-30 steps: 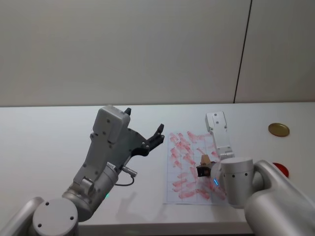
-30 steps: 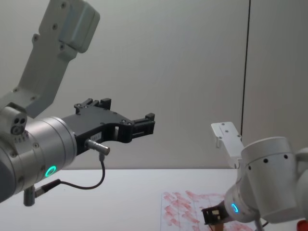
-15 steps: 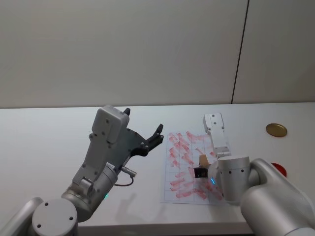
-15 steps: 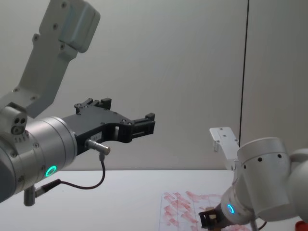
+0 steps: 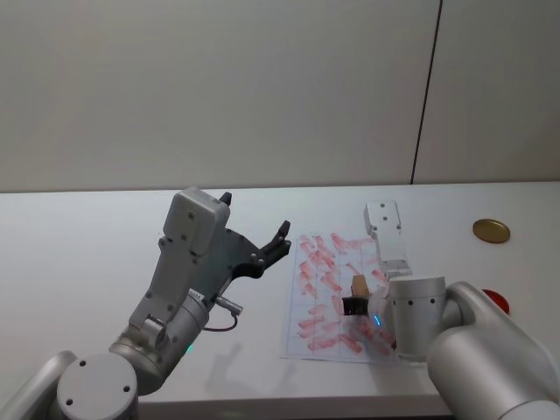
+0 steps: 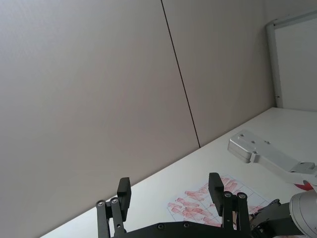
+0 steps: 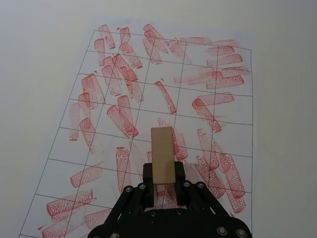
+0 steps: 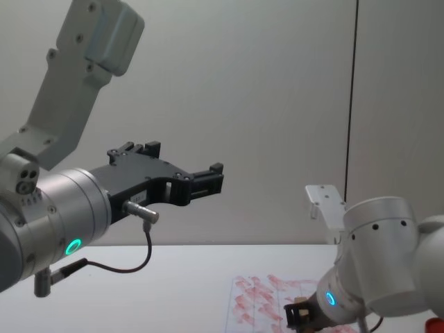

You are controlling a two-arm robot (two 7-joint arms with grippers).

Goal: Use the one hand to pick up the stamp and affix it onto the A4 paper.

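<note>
The A4 paper [image 5: 317,293] lies flat on the white table, gridded and covered in red smears. My right gripper [image 5: 355,304], on the arm with the blue light, hangs low over the sheet's near right part, shut on the stamp [image 5: 360,285], a small beige block. In the right wrist view the stamp [image 7: 162,161] juts out from between the black fingers [image 7: 148,174] over the paper [image 7: 114,94]; whether it touches the sheet I cannot tell. My left gripper [image 5: 265,248] is held up in the air left of the paper, open and empty.
A round gold disc [image 5: 491,230] sits at the table's far right, and a flat red pad [image 5: 499,300] lies beside my right arm. The left arm [image 8: 62,222] looms large at the left of the chest view. The table's left half is bare.
My right gripper has shifted a little to the left and lower over the paper, still holding the stamp. The left arm has not moved.
</note>
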